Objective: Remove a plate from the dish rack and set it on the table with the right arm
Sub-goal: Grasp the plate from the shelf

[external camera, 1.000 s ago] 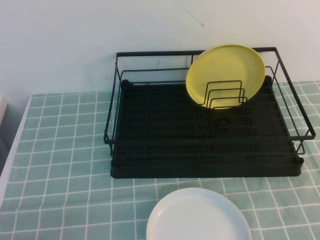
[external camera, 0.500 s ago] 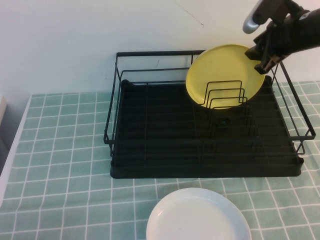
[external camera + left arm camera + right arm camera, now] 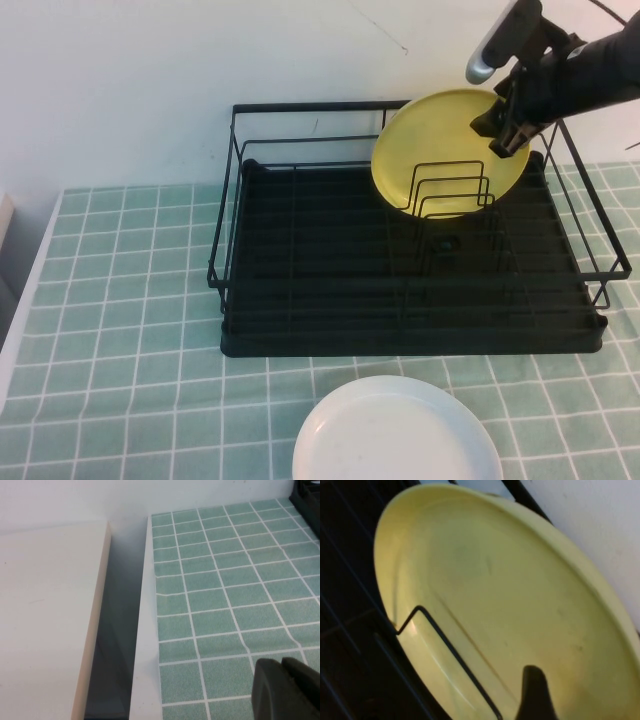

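Two plates are in view: the yellow plate [image 3: 447, 150] stands tilted on edge in the far right part of the dish rack [image 3: 410, 300], propped against the upright wire dividers [image 3: 452, 190], and a white plate [image 3: 396, 432] lies flat on the desk [image 3: 120, 300] in front of the rack. The right hand [image 3: 503, 128] is placed at the yellow plate's upper right rim, one finger [image 3: 534, 695] being seen against the plate's face in the wrist view; the fingers are parted, and no firm hold on the rim is shown. The left hand [image 3: 287, 687] is parked raised near the desk's left edge, well apart from the rack, and nothing is seen held in it. Risk is judged to lie in the lift: a shallow pinch on the smooth rim could let the plate slip, and the dividers could catch its lower edge if it is drawn sideways rather than upward.
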